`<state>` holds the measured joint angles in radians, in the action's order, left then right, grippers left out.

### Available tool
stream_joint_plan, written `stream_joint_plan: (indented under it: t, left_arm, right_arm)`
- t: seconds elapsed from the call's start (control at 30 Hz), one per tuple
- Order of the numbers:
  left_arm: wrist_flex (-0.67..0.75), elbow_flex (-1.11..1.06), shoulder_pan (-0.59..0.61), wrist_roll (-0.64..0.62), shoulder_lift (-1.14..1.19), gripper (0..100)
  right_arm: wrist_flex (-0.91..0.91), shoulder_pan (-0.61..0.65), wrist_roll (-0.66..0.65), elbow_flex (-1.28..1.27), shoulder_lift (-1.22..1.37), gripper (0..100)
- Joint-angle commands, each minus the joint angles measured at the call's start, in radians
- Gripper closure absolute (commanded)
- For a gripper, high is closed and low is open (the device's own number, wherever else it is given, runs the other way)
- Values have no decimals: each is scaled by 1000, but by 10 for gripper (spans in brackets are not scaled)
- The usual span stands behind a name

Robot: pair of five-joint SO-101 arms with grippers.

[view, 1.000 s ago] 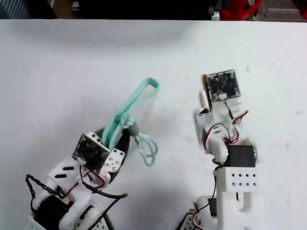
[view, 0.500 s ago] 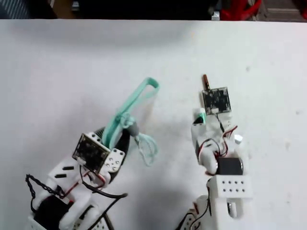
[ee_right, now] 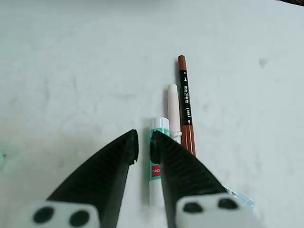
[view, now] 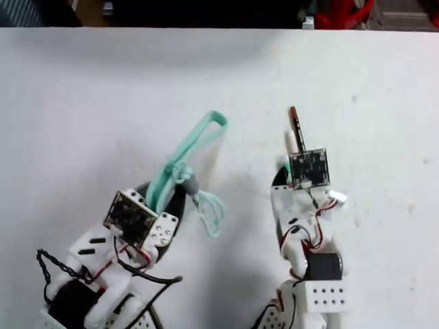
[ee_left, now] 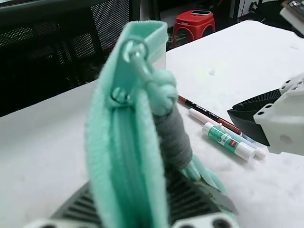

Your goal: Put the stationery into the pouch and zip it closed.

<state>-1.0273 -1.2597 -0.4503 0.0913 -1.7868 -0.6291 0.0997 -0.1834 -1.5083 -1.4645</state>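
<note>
Pouch [ee_left: 124, 156]: upright, clamped in the left fingers [ee_left: 190, 204]. Stationery, namely pencil [ee_right: 185, 104], white pen [ee_right: 173, 107] and green-white stick [ee_right: 159, 127]: on the desk [view: 82, 103], well apart from the pouch, under the right fingers [ee_right: 185, 175], which are narrowly parted and empty. Risk: that slim gap could nudge the stick away or pinch two items together.

Left arm [view: 89, 253]: white printed shell, black cable loops, red-and-black wires, bare circuit board [view: 130, 218] at wrist. Right arm [view: 285, 205]: same white, black motor block [view: 322, 266], perforated plate [view: 328, 296]. Right gripper [ee_right: 144, 142]: black ribbed fingers [ee_right: 107, 183], white bases.
</note>
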Motion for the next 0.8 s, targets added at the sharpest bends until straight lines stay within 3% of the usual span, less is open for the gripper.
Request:
stream_joint_plan:
  t: [0.0,0.1,0.23,0.3,0.53,0.77]
  left_arm:
    - [2,9,12,11,-2,976]
    - [2,9,12,11,-2,976]
    - [2,9,12,11,-2,976]
    - [3,9,12,11,-2,976]
    - [3,8,12,11,-2,976]
    - [25,-14,12,11,-2,976]
  right_arm:
    - [-28,7,2,-8,-70,885]
    - [-35,-2,2,-9,-102,988]
    - [-97,1,26,32,-81,841]
    - [-105,-1,57,64,-24,830]
    - [-47,1,-17,255,441,988]
    - [-91,-70,74,499,862,879]
